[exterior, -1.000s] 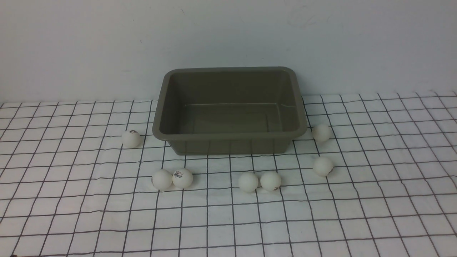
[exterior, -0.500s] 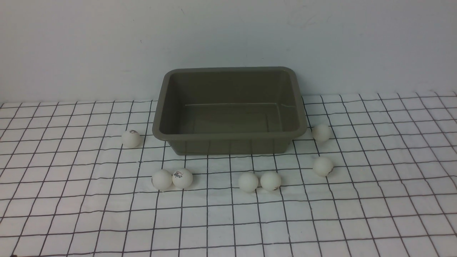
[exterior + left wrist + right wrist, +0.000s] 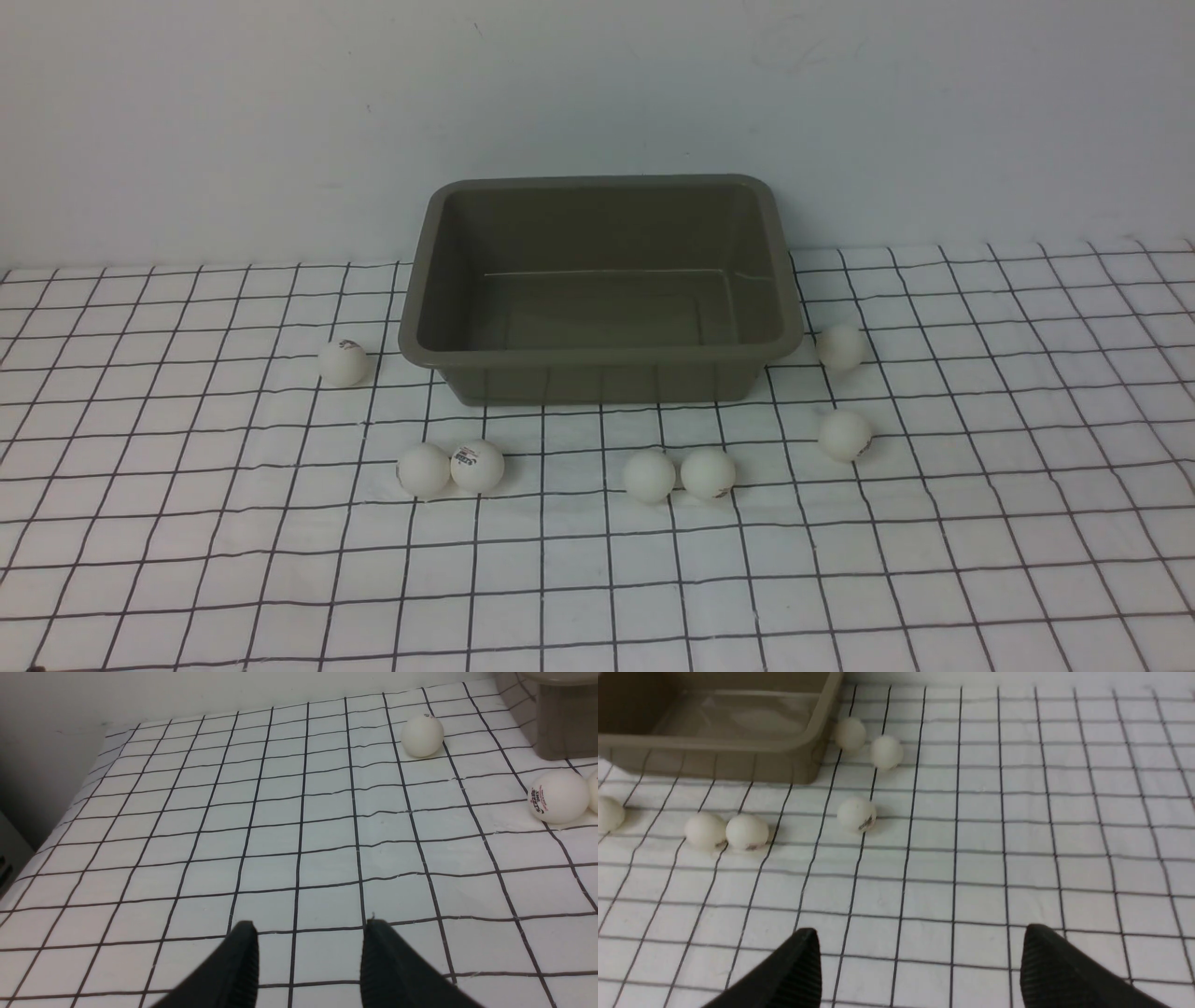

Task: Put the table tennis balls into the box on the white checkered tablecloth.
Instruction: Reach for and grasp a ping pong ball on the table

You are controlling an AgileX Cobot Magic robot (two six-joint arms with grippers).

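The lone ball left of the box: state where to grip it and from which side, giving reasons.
Grip the lone ball across its middle, from above: it is round, resting on the tablecloth, apart from the box, leaving room either side.

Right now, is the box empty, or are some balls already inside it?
Empty. In the front view the floor of the box is bare, and the balls in sight lie outside it on the tablecloth.

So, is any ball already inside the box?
No, in the front view the floor of the box is bare, and the table tennis balls lie outside it on the white checkered tablecloth.
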